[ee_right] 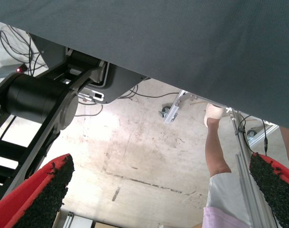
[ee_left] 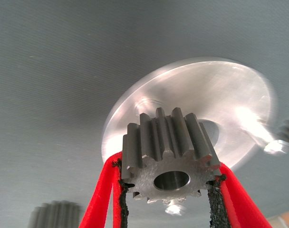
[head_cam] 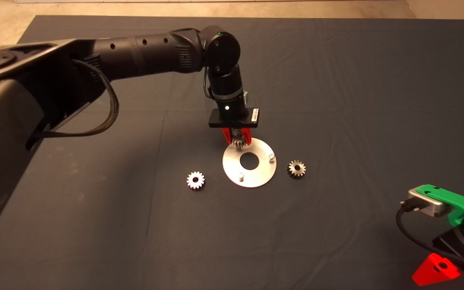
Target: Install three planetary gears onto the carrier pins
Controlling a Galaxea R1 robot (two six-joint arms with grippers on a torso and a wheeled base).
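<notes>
Surface: dark mat (head_cam: pixel 336 100) covered the table, lightly creased; pale floor showed past its far edge.
Disc: flat shiny metal disc (head_cam: pixel 256 177) with a large centre hole lay flat on the mat, taken as landmark for all places below.
Carrier pins: two bare carrier pins (head_cam: pixel 272 156) stood on the disc, one at its near rim, one at its right rim; the third was hidden under the gripper and probably sat at the far rim.
Left gripper: left gripper (head_cam: pixel 237 137) hung from its arm, pointing down over the far edge of the disc; red fingers (ee_left: pixel 102 199) were clamped on a gear, one pad on each side of it.
Held gear: held gear (ee_left: pixel 169 154) was gripped by its teeth, bore open and unobstructed, above the disc; whether it touched disc or pin could not be told.
Gear on left: left-hand gear (head_cam: pixel 195 180) lay flat on the mat just beside the disc, on its left, apart from it.
Gear on right: right-hand gear (head_cam: pixel 296 168) lay on the mat just beside the disc, on its right, apart from it.
Right gripper: right gripper (head_cam: pixel 437 272) was parked well apart from the disc, at the mat's near right corner; fingers spread wide with nothing between them.
Beyond the mat: right wrist view showed floor, cables, and a person's leg (ee_right: pixel 216 152).
</notes>
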